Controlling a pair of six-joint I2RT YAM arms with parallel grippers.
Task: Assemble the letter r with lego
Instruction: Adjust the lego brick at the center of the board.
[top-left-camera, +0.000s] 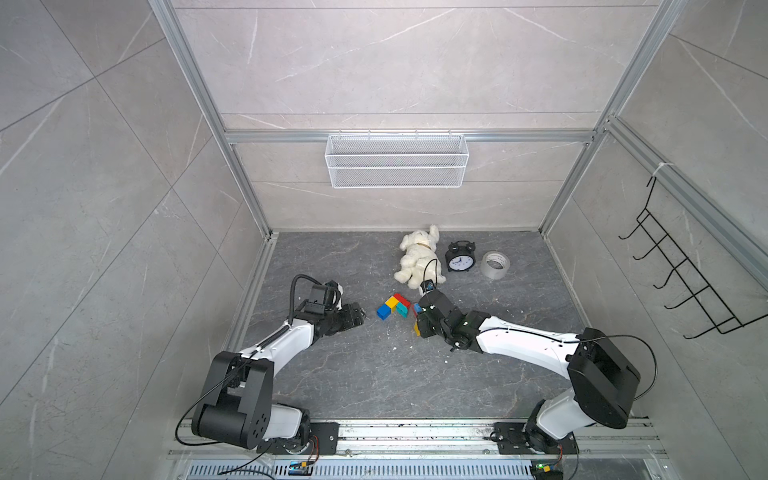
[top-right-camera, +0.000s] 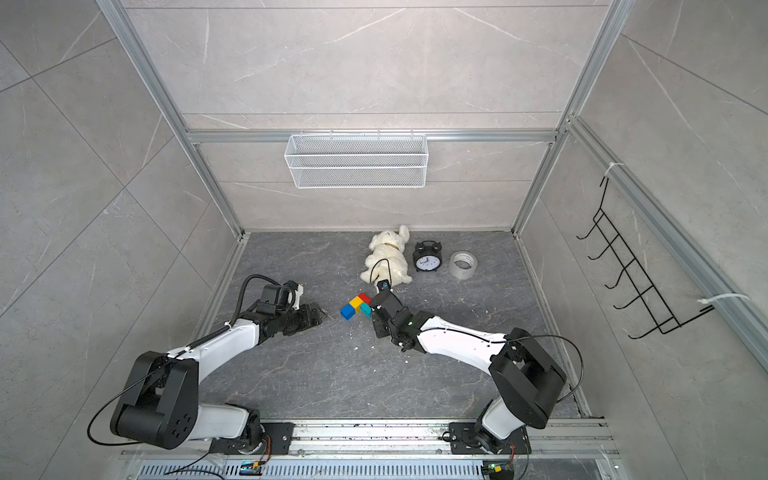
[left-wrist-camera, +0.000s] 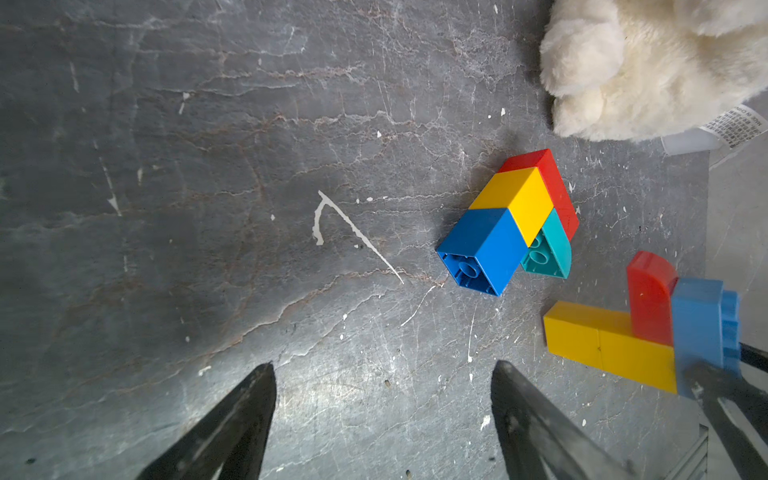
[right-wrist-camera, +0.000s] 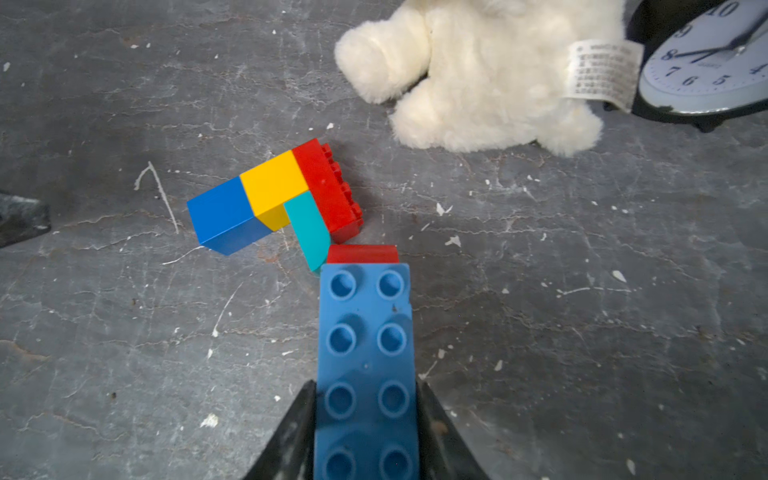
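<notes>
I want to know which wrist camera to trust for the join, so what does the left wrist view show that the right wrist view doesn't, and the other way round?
Left wrist only: the two yellow bricks, seated against the long blue brick. Right wrist only: the alarm clock. Both: the right gripper shut on that long blue brick, the red curved brick at its end, the four-brick cluster of blue, yellow, red and teal, and the plush toy.

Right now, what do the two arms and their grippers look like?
The left arm and right arm match: white shells between bulky black joint housings. A thick black cable loops at the left wrist; a thin black cable arcs by the right elbow. The left gripper and right gripper have black, tapering, scuffed fingers.
</notes>
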